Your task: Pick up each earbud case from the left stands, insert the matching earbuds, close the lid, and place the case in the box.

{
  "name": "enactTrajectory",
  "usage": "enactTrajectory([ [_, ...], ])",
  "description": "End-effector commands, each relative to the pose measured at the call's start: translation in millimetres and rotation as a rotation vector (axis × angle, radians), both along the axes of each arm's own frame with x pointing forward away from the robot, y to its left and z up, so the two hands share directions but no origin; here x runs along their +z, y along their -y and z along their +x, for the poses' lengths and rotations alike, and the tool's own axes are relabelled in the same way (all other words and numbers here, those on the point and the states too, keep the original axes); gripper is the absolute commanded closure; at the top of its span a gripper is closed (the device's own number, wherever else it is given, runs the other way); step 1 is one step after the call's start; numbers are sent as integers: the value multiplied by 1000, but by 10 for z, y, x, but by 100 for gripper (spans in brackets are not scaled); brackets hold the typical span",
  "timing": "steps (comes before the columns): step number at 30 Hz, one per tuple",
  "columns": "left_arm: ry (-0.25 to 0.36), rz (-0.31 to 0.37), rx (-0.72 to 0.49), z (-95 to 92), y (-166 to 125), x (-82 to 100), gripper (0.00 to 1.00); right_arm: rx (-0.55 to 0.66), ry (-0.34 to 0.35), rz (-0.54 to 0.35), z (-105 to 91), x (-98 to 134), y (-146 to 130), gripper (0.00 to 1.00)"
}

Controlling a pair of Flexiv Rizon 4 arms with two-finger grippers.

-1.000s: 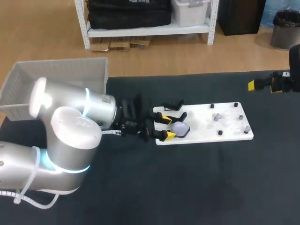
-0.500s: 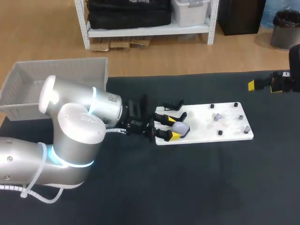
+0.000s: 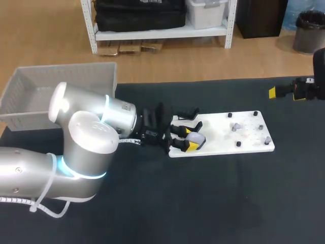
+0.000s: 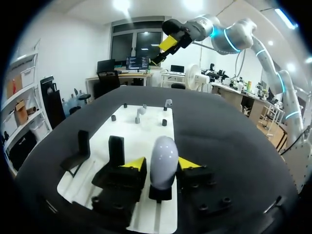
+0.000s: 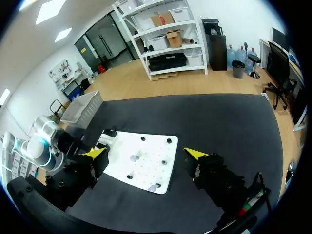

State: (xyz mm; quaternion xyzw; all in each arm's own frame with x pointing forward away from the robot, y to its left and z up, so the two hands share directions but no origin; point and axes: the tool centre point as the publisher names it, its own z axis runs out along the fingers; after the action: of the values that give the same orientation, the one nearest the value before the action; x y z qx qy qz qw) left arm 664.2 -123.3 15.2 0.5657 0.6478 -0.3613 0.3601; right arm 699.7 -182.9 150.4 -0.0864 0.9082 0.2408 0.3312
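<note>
Right now the left end effector (image 4: 161,163) sits low on the white board (image 3: 244,137), closing. Its 2 fingers flank the pale earbud case (image 4: 163,156), which stands upright on its black stand (image 4: 160,192), and a sliver of gap shows on 1 side. The right end effector (image 5: 146,153) hangs spread wide, holding nothing, well apart above the counter (image 3: 203,203). From where I stand, the risk is the case itself: it is smooth and rounded, so an off-centre squeeze could squirt it out, tip it off the stand, or drag the board along. A skewed grip would also make carrying it to the box (image 3: 30,91) shaky.
</note>
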Motion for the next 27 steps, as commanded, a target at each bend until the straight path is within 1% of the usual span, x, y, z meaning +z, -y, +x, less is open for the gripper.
enactTrajectory([
  [1,-2,-8,-4,19,5,-21,83,3,0,2,2,-3,10,0],
  [3,-3,-8,-7,15,9,-21,100,3,0,2,2,-3,10,0],
  [8,-7,-12,-15,-18,11,1,100,3,0,2,2,-3,10,0],
  [12,-3,-11,-19,-63,-19,86,100,3,0,2,2,-3,10,0],
  [16,22,-28,8,-84,-124,243,100,3,0,2,2,-3,10,0],
  [17,33,-28,13,-84,-151,280,100,3,0,2,2,-3,10,0],
  [21,45,-19,16,-62,-225,387,100,3,0,2,2,-3,10,0],
  [24,74,-5,25,-51,-233,518,100,3,0,2,2,-3,10,0],
  [26,104,-5,27,-44,-219,626,100,3,0,2,2,-3,10,0],
  [27,117,-3,31,-35,-209,672,100,15,-10,4,-21,0,-82,0],
])
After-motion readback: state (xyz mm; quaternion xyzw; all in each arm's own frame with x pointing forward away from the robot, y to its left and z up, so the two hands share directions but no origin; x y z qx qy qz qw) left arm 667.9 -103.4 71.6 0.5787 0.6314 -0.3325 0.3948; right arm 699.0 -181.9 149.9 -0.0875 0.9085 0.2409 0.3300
